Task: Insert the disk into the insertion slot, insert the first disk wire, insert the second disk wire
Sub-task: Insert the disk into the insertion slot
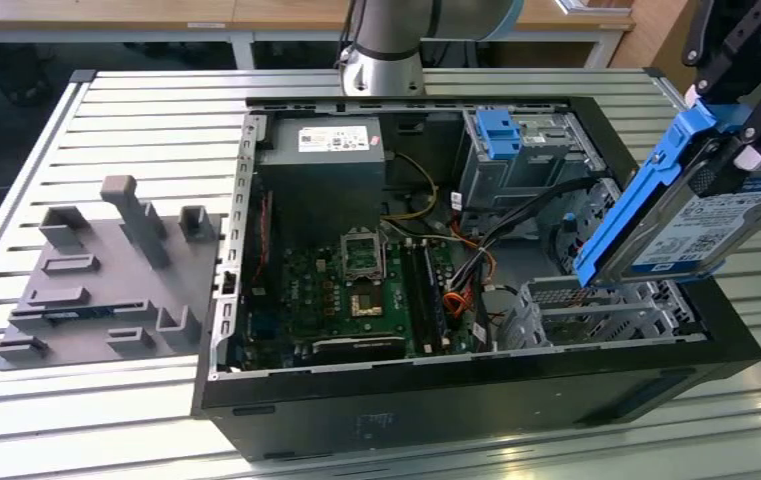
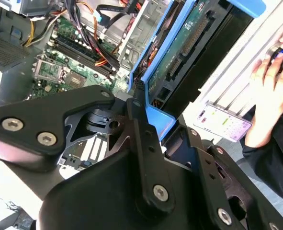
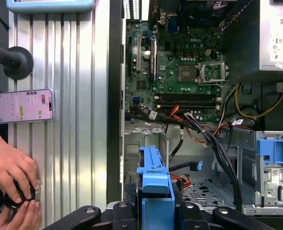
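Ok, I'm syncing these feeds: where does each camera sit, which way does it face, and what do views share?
Exterior view: off the arm, looking down into the computer case; shows the arm and the gripper holding the disk near the insertion slot.
First wrist view: on the wrist, looking down into the case past the gripper.
Second wrist view: on the wrist, looking obliquely along the disk.
Both wrist views share a phone and a person's hand.

Only legible txt: DELL on motherboard; label on disk [image 1: 694,225], PSU sticker [image 1: 331,138], phone screen [image 3: 20,106] too small.
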Robot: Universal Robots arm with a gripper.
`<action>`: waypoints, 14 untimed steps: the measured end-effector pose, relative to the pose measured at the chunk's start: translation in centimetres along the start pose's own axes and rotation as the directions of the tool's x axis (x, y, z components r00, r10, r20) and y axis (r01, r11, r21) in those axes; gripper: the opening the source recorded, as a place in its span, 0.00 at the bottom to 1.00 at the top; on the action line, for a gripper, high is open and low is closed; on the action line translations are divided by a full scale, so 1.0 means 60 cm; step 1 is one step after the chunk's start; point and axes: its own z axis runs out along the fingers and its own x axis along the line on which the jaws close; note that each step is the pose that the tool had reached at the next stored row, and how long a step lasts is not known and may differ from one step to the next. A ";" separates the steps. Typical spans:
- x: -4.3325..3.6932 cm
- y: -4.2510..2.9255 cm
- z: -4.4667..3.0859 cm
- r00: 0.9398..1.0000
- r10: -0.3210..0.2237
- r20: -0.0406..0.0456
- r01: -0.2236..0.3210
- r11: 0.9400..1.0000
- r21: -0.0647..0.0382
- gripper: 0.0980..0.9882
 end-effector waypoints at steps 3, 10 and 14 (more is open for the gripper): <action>-0.001 0.001 0.004 1.000 0.000 0.022 0.000 1.000 0.000 0.30; -0.001 0.009 0.016 0.999 0.000 0.032 0.000 1.000 -0.001 0.30; -0.001 0.010 0.018 0.999 -0.001 0.032 0.001 1.000 -0.001 0.30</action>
